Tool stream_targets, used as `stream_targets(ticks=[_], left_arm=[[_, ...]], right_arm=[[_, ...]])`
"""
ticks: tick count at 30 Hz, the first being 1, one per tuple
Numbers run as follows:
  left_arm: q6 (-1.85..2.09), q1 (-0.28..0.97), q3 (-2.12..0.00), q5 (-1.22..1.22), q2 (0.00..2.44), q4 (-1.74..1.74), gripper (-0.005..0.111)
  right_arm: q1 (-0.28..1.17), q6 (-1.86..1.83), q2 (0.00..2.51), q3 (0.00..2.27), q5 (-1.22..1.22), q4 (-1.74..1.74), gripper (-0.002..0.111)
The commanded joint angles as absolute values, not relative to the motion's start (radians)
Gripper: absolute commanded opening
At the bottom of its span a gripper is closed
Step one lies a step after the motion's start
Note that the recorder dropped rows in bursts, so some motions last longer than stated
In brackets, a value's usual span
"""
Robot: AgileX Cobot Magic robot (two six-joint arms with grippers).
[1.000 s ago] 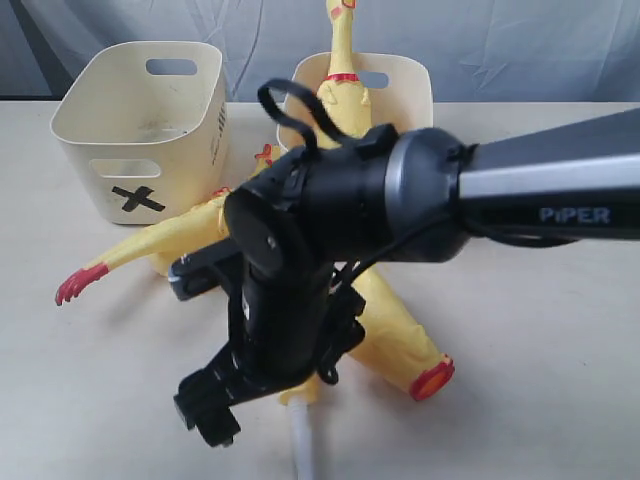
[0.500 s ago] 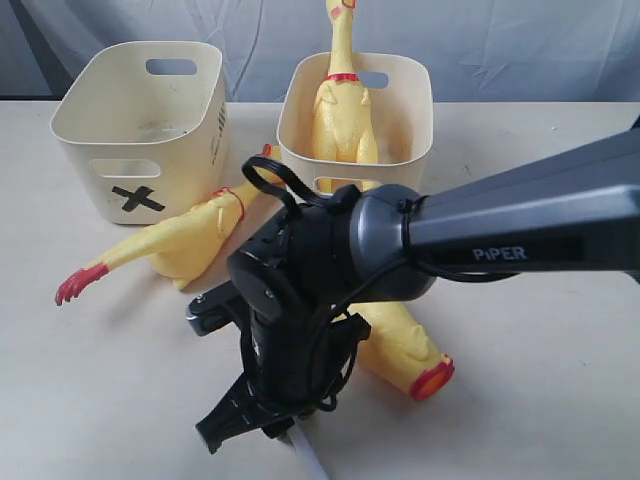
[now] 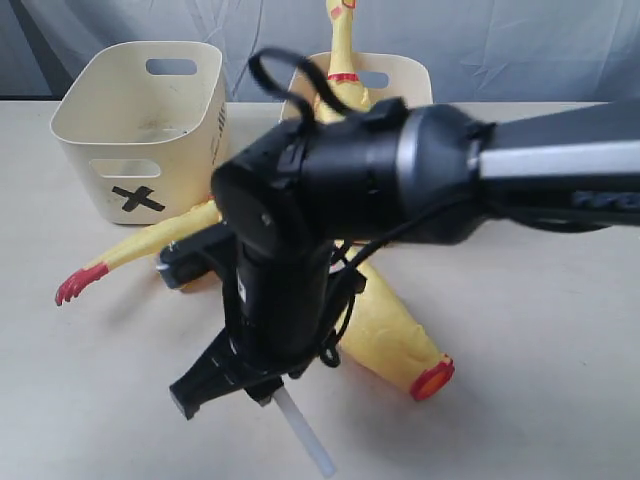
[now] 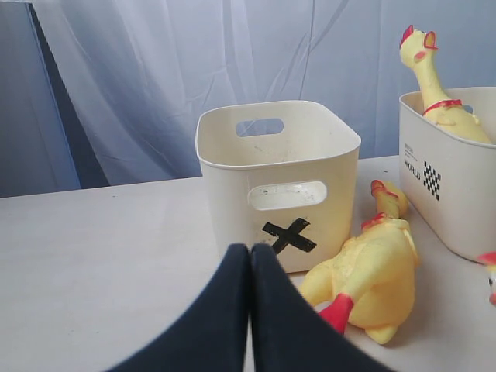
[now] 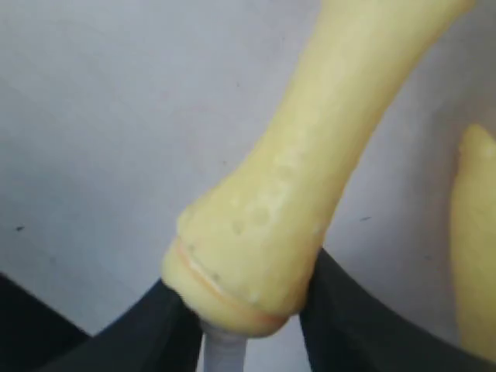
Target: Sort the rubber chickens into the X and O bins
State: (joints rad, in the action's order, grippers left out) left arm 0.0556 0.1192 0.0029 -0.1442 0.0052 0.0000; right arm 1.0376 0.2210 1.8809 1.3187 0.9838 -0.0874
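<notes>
Pale tabletop, curtain behind; right pincer clamped across one end of a rubber chicken, whose body runs lengthwise away from it. Left pincer pressed together, empty. X bin and second bin sit beyond, the second likely closer.

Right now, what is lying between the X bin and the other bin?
A rubber chicken lies in the gap between the X bin and the other bin. The left wrist view shows it plainly.
</notes>
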Motion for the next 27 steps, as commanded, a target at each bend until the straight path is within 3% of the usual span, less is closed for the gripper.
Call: stream_targets(ticks=[1,4,8,10,15,24,27], left_arm=[[0.056,0.121,0.0,-0.134,0.0,-0.007,0.0],[0.056,0.121,0.0,-0.134,0.0,-0.007,0.0],[0.056,0.121,0.0,-0.134,0.0,-0.007,0.0],[0.056,0.121,0.0,-0.134,0.0,-0.007,0.0],[0.056,0.121,0.0,-0.134,0.0,-0.007,0.0],[0.056,0.121,0.0,-0.134,0.0,-0.007,0.0],[0.056,0.121,0.0,-0.134,0.0,-0.007,0.0]], right_arm=[[1.037,0.118,1.73,1.349,0.89,-0.065,0.002],[1.037,0.0,1.662,1.362,0.58,0.016,0.002],[0.97,-0.028,1.7,1.367,-0.218,0.363,0.002],[0.895,-0.061,1.794,1.397,-0.448,0.348,0.002],[0.767,-0.063,2.086,1.626,-0.507,0.0,0.002],[0.772,0.02,2.265,1.823,-0.378,-0.075,0.002],[0.775,0.02,2.289,1.84,-0.315,-0.073,0.015]])
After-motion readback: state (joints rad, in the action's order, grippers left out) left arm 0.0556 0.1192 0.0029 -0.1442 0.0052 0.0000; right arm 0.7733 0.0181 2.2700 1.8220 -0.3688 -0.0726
